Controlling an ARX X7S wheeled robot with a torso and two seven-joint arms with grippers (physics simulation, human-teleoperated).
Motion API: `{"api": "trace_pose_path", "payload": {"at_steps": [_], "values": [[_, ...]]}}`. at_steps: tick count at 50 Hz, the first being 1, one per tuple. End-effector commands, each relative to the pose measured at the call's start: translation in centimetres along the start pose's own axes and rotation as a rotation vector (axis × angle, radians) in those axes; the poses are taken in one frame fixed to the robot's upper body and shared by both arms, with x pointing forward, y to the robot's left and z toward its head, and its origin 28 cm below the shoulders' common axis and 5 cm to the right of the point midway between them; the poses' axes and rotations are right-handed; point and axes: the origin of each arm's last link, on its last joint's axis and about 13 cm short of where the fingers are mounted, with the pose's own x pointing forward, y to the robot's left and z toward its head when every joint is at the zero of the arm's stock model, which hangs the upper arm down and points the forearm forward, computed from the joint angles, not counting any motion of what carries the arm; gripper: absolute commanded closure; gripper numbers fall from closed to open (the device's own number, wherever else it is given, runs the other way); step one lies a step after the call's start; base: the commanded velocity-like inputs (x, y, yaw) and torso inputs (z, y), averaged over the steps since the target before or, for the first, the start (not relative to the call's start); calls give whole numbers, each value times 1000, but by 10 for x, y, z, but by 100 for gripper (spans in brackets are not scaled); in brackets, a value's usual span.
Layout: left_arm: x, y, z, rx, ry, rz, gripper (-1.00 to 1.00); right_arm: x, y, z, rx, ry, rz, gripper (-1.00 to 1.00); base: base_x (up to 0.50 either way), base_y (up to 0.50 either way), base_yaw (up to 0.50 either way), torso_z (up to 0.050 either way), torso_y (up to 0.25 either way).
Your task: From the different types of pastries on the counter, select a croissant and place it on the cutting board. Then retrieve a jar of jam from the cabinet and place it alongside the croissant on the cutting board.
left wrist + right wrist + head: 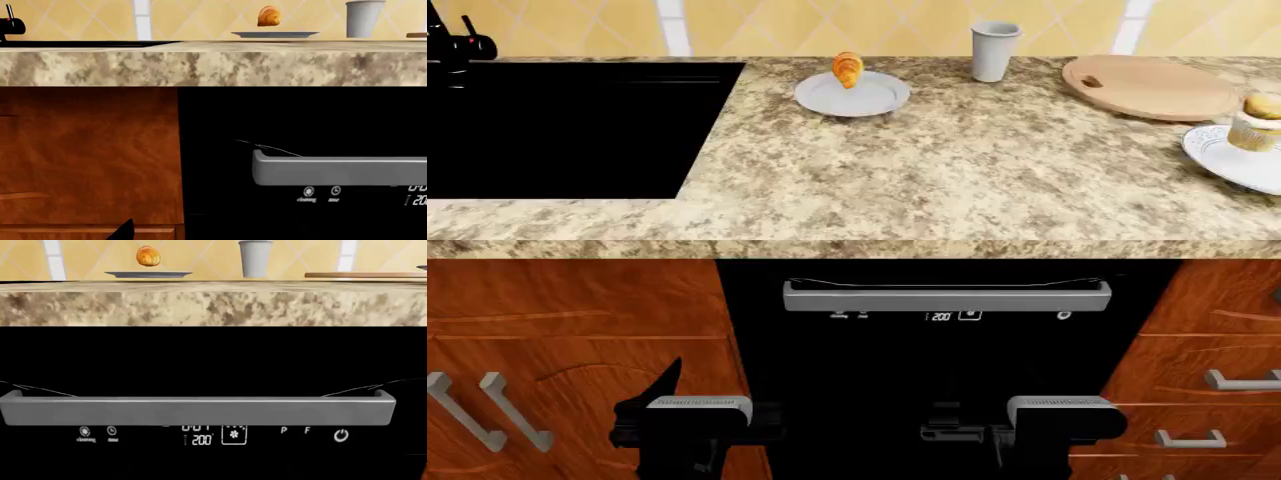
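The small golden-orange croissant [847,68] stands on a plain white plate [851,98] at the back of the counter [961,180]; it also shows in the left wrist view [269,16] and the right wrist view [147,256]. The round tan cutting board [1148,87] lies bare at the back right. A muffin [1257,122] sits on a plate at the right edge. Both grippers hang low in front of the counter, far from the pastries. One dark fingertip [123,231] of my left gripper [701,392] shows well off centre, with nothing held. My right gripper's [1065,395] fingers are lost against the black appliance. The jar of jam is out of view.
A pale cup [993,50] stands between the croissant's plate and the board. A black sink [561,120] with a dark faucet [461,45] fills the counter's left. Below the thick counter edge are a black oven with a grey handle [948,296] and wooden cabinet doors [561,340].
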Motion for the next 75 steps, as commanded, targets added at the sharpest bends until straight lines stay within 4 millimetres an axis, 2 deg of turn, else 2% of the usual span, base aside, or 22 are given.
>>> {"api": "trace_pose_path", "payload": {"at_steps": [1,8,13,22,29,36,43,45,47,50,57,75], "values": [[-2,0,1,4,-4,-2,-100,-1,1,1,0,-2,4,-100,0,0,0,0,0],[-7,4,13,5,-21,-11,-100,0,2,1,-8,-20,19,-100,0,0,0,0,0],[-3,3,34,16,-47,-23,-100,-3,1,21,-26,-48,14,-100,0,0,0,0,0],[1,8,113,51,-160,-44,-100,-3,-8,83,-52,-140,31,-100,0,0,0,0,0],[1,17,161,44,-202,-67,-100,-2,-14,130,-18,-217,60,-100,294,0,0,0,0],[-2,24,196,68,-226,-51,-100,-3,-19,166,-7,-272,86,-100,498,-6,0,0,0],[-4,29,218,95,-231,-45,-100,-6,-20,201,12,-293,137,-100,474,86,0,0,0],[-3,34,236,107,-196,-74,-100,1,-20,229,34,-284,179,-100,473,127,0,0,0],[2,37,243,103,-185,-87,-100,4,-20,244,41,-275,198,-100,479,74,0,0,0],[-3,38,252,128,-223,-111,-100,7,-20,253,37,-252,211,-100,289,0,0,0,0],[-3,39,254,168,-215,-146,-100,16,-20,264,10,-216,220,-100,67,0,0,50,0],[6,43,269,171,-195,-157,-100,31,-7,286,-81,-161,272,-100,500,0,0,50,0]]}}
